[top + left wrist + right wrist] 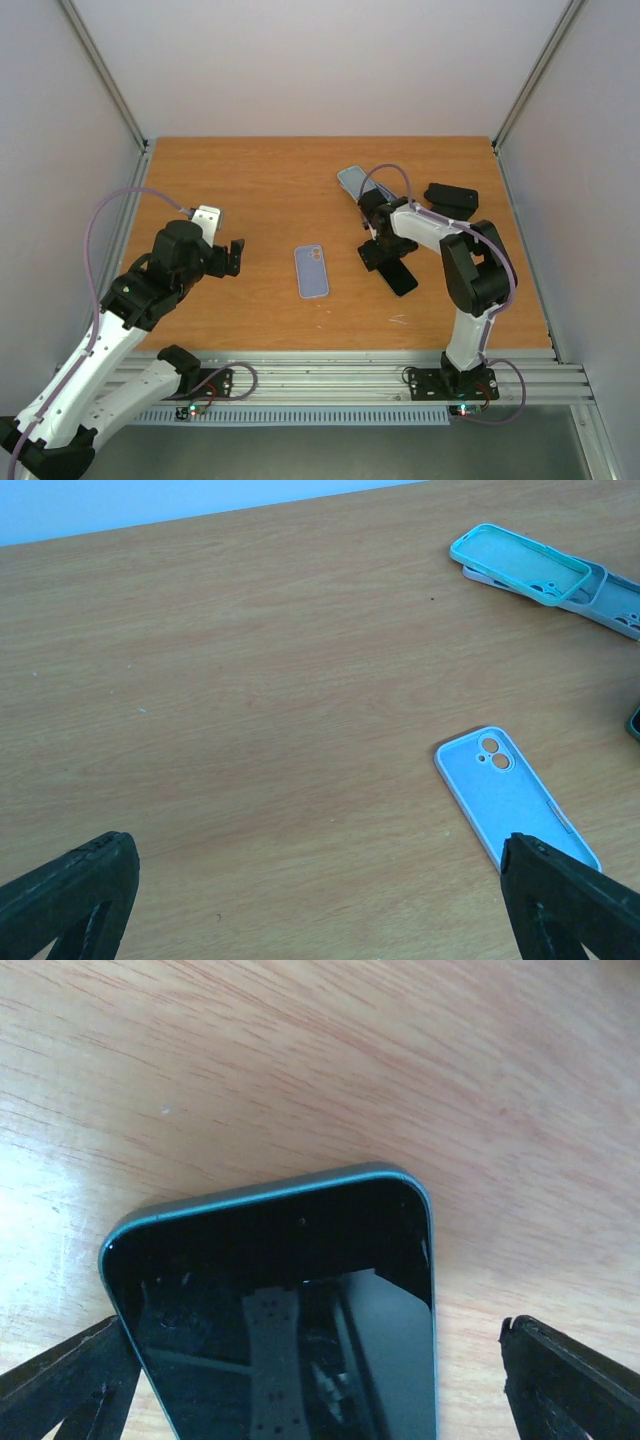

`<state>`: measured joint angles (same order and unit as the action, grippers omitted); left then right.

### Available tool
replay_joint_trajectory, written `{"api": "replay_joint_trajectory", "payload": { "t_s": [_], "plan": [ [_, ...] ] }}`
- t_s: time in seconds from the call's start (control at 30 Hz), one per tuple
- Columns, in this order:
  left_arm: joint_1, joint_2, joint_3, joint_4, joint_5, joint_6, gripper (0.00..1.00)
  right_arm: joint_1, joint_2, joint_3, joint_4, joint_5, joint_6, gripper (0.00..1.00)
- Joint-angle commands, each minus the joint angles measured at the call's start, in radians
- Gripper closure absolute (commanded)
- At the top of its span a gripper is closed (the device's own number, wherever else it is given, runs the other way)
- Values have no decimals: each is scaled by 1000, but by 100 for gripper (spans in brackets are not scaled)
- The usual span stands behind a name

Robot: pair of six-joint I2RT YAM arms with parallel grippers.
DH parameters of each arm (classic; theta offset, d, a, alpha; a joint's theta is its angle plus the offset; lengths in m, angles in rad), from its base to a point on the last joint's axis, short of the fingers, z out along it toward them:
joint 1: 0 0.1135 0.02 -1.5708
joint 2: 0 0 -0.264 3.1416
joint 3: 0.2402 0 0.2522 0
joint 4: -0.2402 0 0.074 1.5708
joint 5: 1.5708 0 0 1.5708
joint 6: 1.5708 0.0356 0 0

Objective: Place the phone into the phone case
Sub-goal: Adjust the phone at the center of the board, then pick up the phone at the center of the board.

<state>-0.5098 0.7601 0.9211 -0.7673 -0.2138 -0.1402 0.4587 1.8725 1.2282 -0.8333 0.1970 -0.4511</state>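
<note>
1. Spanning the whole scene, the wooden counter (260, 180) carries a light blue phone case (312, 271) near its middle. Every place below is given from that case.
2. The left arm (140, 290) reaches in from the near left of the phone case. Its wrist is turned toward the case.
3. The right arm (470, 270) rises to the right of the phone case and bends back toward it, ending low over the counter.
4. The left claw (315, 855) hangs to the left of the phone case. Its fingers are spread wide with nothing between them, and one fingertip (560, 890) shows just in front of the case's near end.
5. The right claw (315, 1335) sits just right of the phone case, spread open, with a finger on either side of the phone (290, 1280).
6. The phone is black and lies flat, screen up, on the counter to the right of the phone case, apart from it and outside it.
7. The phone case lies flat, with its camera cut-out at the far end.
8. A teal case (520, 562) rests on a grey case (610, 595), beyond the phone case and to its right.
9. A dark object (451, 198) lies farther right of the phone case; what it is I cannot tell.
</note>
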Motion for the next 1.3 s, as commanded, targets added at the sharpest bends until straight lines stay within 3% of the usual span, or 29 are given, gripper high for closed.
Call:
{"api": "replay_joint_trajectory", "payload": {
  "t_s": [0.0,0.4,0.7,0.97,1.13,1.27],
  "plan": [
    [8,0,-8,36,-6,22,1,-37,-25,-8,-32,-118,72,2],
    [8,-8,-7,47,30,19,1,-103,-84,-160,-23,-277,159,2],
    [7,-35,14,73,95,-32,1,-100,-92,-191,-23,-284,174,2],
    [8,-14,48,47,128,-134,1,-69,-79,-190,-27,-287,171,10],
    [8,-34,-22,63,131,-322,1,-35,-89,-193,-30,-312,174,15],
    [8,-36,-76,92,185,-379,1,-10,-106,-200,-26,-329,185,22]
  ]
}}
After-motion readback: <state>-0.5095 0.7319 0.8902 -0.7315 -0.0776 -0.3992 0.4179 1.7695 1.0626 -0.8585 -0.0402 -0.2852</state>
